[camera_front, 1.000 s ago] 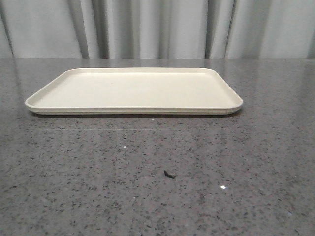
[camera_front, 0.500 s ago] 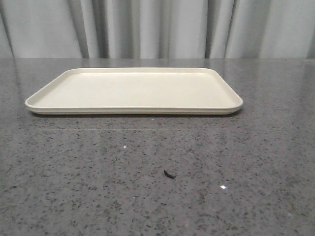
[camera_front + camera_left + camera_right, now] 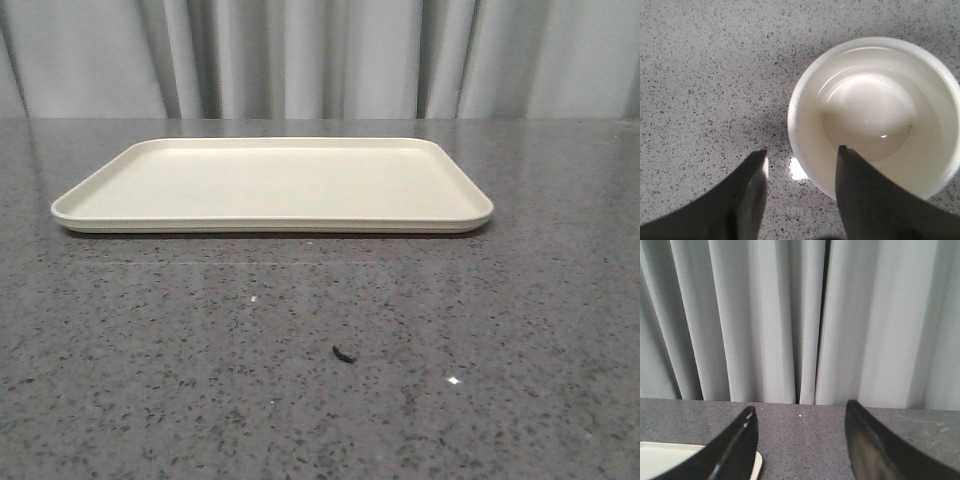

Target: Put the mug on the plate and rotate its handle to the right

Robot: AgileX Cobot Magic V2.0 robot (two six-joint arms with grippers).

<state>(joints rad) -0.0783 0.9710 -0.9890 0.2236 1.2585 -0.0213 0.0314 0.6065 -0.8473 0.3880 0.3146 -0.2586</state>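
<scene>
Front view: plate (image 3: 270, 185) flat on speckled grey table (image 3: 320, 350), toward far side, roughly centred w/ slight lean to left; bare surface, low rim all round. Small dark fleck (image 3: 344, 354) on table nearer the camera, well apart from plate. Pale curtain (image 3: 320, 60) behind table edge. No arm or mug visible in this view. Left wrist view: looking straight down into mug (image 3: 875, 115), white, upright on table, inside bare and glossy w/ a bright glint near bottom. Handle not visible from here, so can't tell which way it points; smiley print not visible either. Left gripper (image 3: 800, 170) spread wide, fingers dark; one fingertip (image 3: 850, 165) overlapping mug's near rim and reaching over the opening, other fingertip (image 3: 757, 170) outside the mug over bare table, so rim wall sits between the two. Can't tell if either finger touches the wall; not pinching it. Mug's place relative to plate: can't tell, no plate in this view, mug outside front view. Right wrist view: right gripper (image 3: 800, 425) spread wide, nothing between fingers, held above table and aimed at curtain. Corner of plate just seen beside one finger, low in that view. Grey table running to curtain foot.
</scene>
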